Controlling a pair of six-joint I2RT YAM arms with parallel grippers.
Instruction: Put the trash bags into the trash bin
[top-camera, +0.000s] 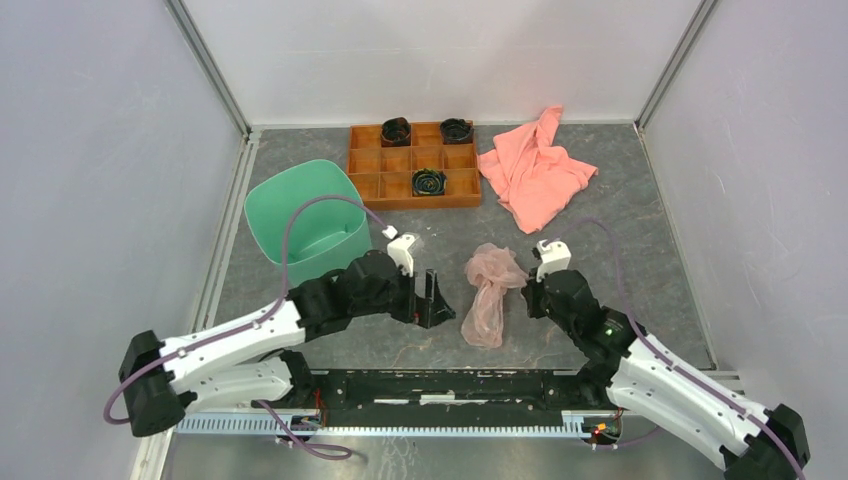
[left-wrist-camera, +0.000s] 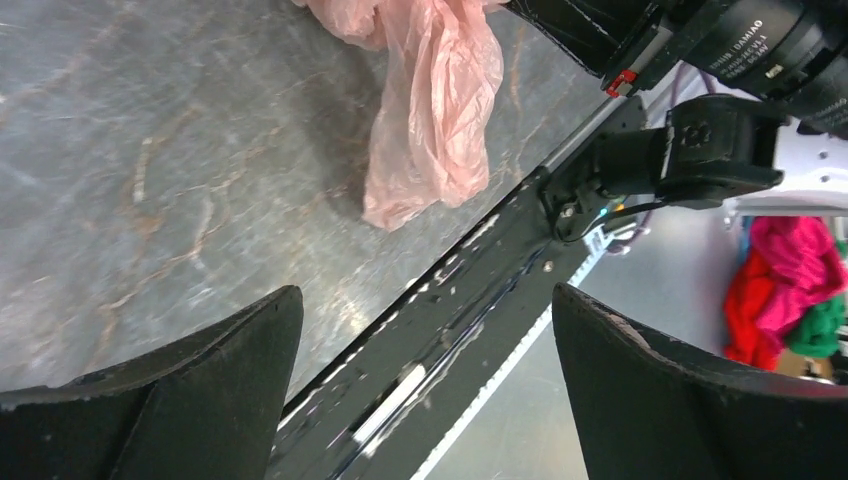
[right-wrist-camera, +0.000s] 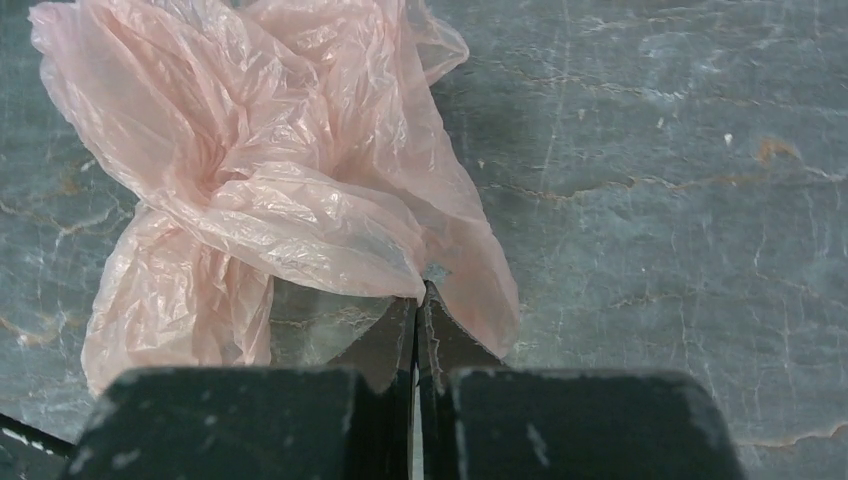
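The trash bag (top-camera: 489, 292) is a wrinkled, translucent pale pink film lying on the grey tabletop between my two arms. In the right wrist view the bag (right-wrist-camera: 270, 190) fans out ahead of my right gripper (right-wrist-camera: 420, 298), which is shut with a fold of the film pinched at its tips. My left gripper (top-camera: 436, 300) stands open just left of the bag, nothing between its fingers (left-wrist-camera: 250, 370); the bag (left-wrist-camera: 435, 110) lies beyond them, apart. The mint-green trash bin (top-camera: 300, 172) stands at the back left, behind the left arm.
An orange compartmented tray (top-camera: 365, 165) with three black rolls sits at the back centre. A salmon-pink cloth towel (top-camera: 535, 170) lies to its right. The black mounting rail (top-camera: 450, 385) runs along the near edge. Grey walls enclose the table on three sides.
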